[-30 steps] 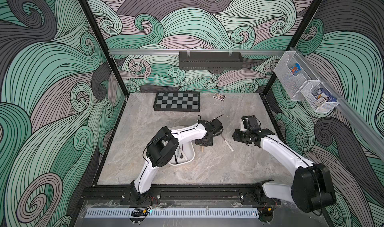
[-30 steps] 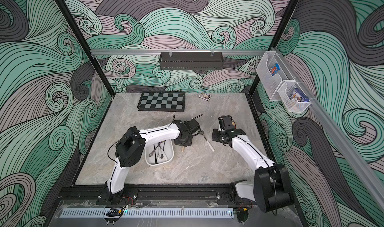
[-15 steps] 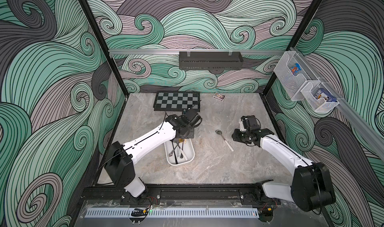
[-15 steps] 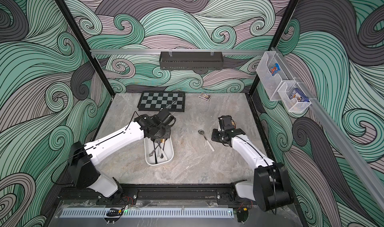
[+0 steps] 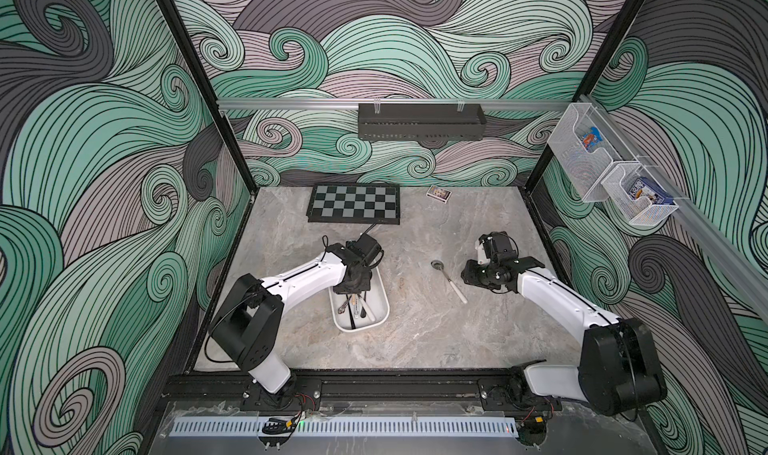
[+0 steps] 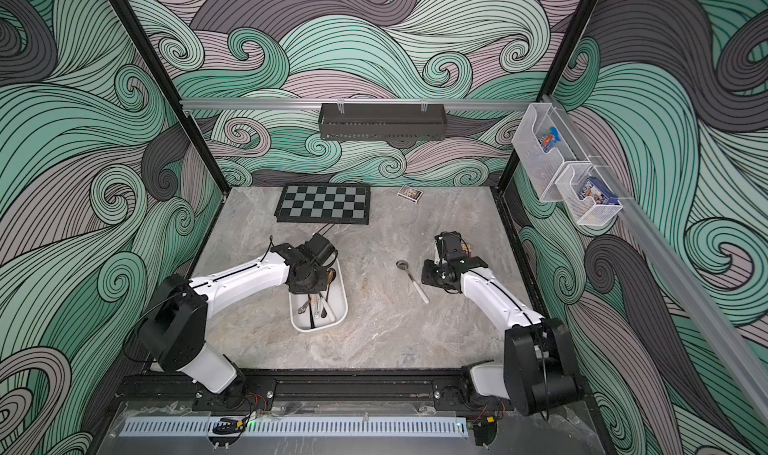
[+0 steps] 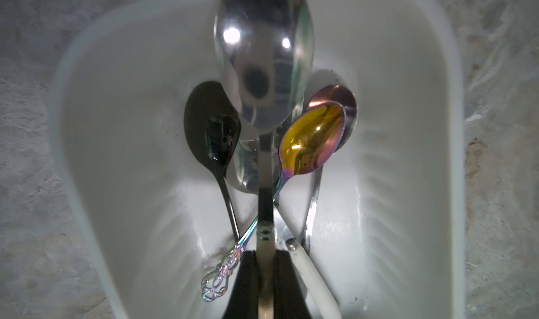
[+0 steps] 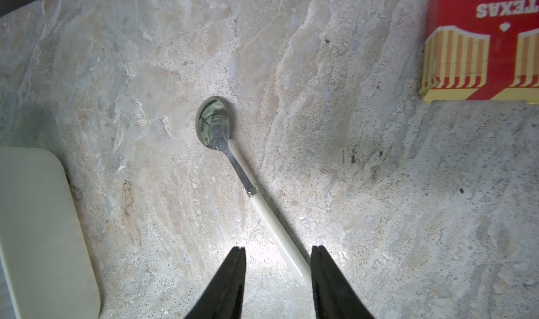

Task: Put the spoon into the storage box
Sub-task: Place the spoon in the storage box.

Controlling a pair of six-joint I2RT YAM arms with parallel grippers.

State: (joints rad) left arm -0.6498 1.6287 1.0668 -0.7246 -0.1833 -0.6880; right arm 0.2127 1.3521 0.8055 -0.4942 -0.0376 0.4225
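Seeing the left arm swung off mid-table since a second ago, now parked over the storage box (image 5: 379, 303), left of centre in both top views; right arm barely shifted. Reading the left pincer (image 7: 266, 255) as clamped on the cream handle of the held spoon (image 7: 264, 55), bowl hanging over the box's inside, not yet let go. Counting a black spoon (image 7: 204, 122), a gold-tinted spoon (image 7: 313, 139) and at least one more cream-handled one already lying in there. Finding the loose spoon (image 5: 450, 282) flat on the table (image 5: 415, 349), right of centre in a top view, well apart from the box. Seeing the right pincer (image 8: 278, 249) apart, handle tip lying between the fingers (image 8: 323, 273), close to one, nothing gripped. Watch for a bounce or a perch on the far rim at release: clutter below, bowl reaching close to that end. Expect a skid or flip on the loose one if closing off-centre on the very tip of a slick handle. Avoid sending both arms to the box together: clash risk, tight space over one small tub.
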